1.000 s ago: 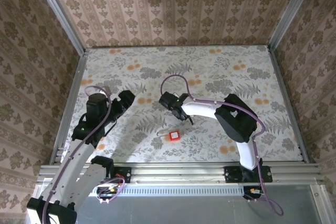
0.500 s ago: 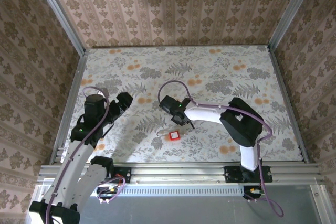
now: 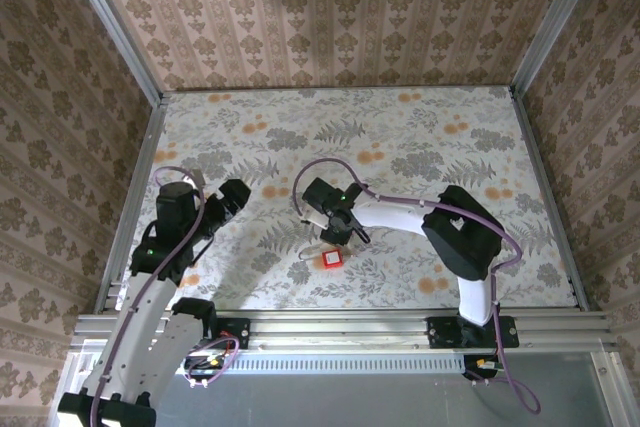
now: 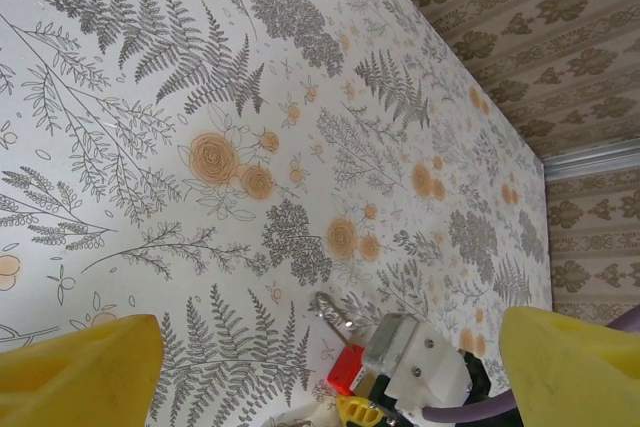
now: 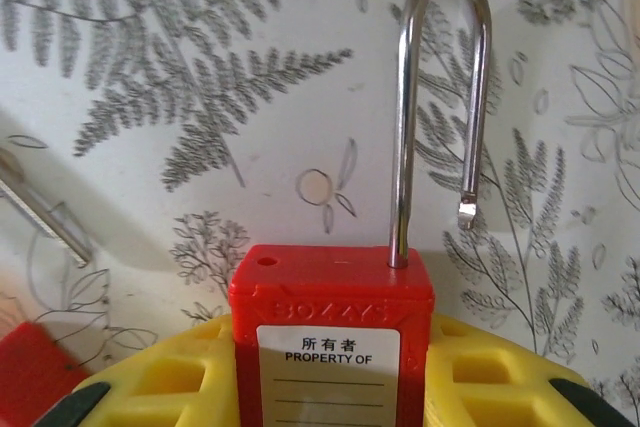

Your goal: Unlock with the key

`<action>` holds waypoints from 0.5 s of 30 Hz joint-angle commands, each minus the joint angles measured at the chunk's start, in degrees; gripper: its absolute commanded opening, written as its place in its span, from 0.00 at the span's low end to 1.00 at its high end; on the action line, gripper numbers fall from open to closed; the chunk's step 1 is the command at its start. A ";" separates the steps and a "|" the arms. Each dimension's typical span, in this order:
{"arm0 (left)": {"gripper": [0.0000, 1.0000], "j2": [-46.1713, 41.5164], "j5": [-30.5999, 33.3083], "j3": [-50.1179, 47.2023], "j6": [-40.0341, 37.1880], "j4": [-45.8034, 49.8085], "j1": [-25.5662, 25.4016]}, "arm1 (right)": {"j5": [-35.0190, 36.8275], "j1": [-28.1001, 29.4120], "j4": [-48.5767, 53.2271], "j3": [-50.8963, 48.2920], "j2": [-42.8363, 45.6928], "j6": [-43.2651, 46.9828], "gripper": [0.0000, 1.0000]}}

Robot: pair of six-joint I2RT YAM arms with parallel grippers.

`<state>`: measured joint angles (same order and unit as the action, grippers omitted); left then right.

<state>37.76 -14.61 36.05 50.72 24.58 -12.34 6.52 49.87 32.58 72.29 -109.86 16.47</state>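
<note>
Right tool [image 5: 330, 379] grips a red padlock [image 5: 330, 292], its shackle [image 5: 440, 77] standing open

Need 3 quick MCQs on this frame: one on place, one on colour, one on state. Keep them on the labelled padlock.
1. Where is the labelled padlock?
A) between the fingers of the right hand
B) beside the left arm's base
C) against the back wall

2. What colour is its body?
A) blue
B) red
C) green

3. How does its shackle stand?
A) both ends in the body
B) missing
C) one end free

Answers:
1 A: yellow fingers flank the body on both sides in the right wrist view.
2 B: the body around the white label is red.
3 C: the notched tip hangs clear of the body.
</note>
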 commanded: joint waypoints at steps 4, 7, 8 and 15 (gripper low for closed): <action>0.89 -1.96 -1.89 0.25 -2.33 0.86 1.34 | -3.42 -1.49 4.54 4.74 -2.82 8.48 0.20; 0.89 -2.40 -2.65 0.08 -3.00 0.80 1.79 | -5.11 -1.61 4.90 4.79 -2.97 13.41 0.21; 0.89 -2.58 -3.00 -0.08 -3.16 0.51 1.92 | -5.12 -1.61 4.63 4.71 -3.11 14.58 0.21; 0.89 -3.48 -3.54 -0.92 -3.65 0.03 2.17 | -5.64 -1.48 1.96 4.26 -4.21 20.62 0.21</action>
<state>34.94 -16.97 35.79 48.88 24.69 -10.76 2.42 48.25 34.50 75.83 -112.18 32.25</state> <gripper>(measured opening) 0.887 0.344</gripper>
